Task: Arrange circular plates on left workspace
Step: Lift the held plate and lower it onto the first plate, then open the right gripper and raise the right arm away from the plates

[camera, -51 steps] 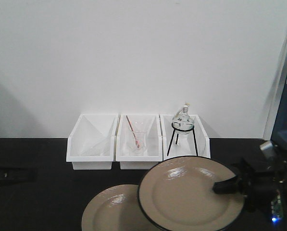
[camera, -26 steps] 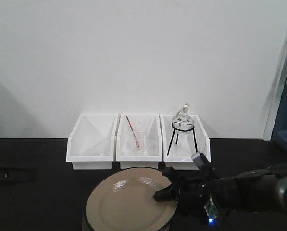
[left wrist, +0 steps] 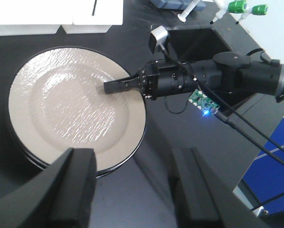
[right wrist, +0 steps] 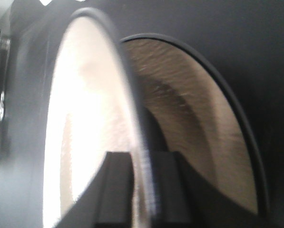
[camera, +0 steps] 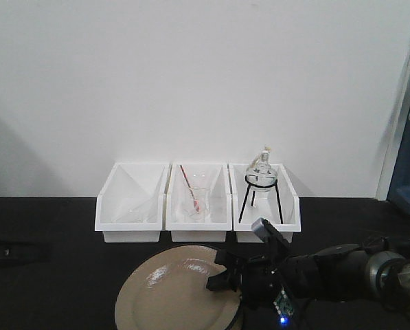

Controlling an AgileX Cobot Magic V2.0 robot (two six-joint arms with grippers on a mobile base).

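Note:
Two beige circular plates lie stacked at the front centre of the black countertop (camera: pixel 53 289), the left workspace. The upper plate (camera: pixel 174 292) (left wrist: pixel 70 107) covers nearly all of the lower plate (left wrist: pixel 30 160), of which only a dark edge shows in the left wrist view. My right gripper (camera: pixel 218 282) (left wrist: pixel 108 87) is shut on the upper plate's right rim. In the right wrist view that rim (right wrist: pixel 132 137) stands between the fingers (right wrist: pixel 118 190), tilted a little off the lower plate (right wrist: pixel 203 137). My left gripper (left wrist: pixel 132 190) hangs open above the countertop, left of the stack, holding nothing.
Three white bins (camera: pixel 198 206) stand in a row at the back; the right one holds a glass flask on a black tripod (camera: pixel 261 182). A recessed sink basin (left wrist: pixel 199 40) lies behind the right arm. Cables and a lit circuit board (left wrist: pixel 203 102) hang from that arm.
My right gripper has carried the plate leftwards and down, from the right of the other plate to directly over it. The lower plate is now almost fully covered.

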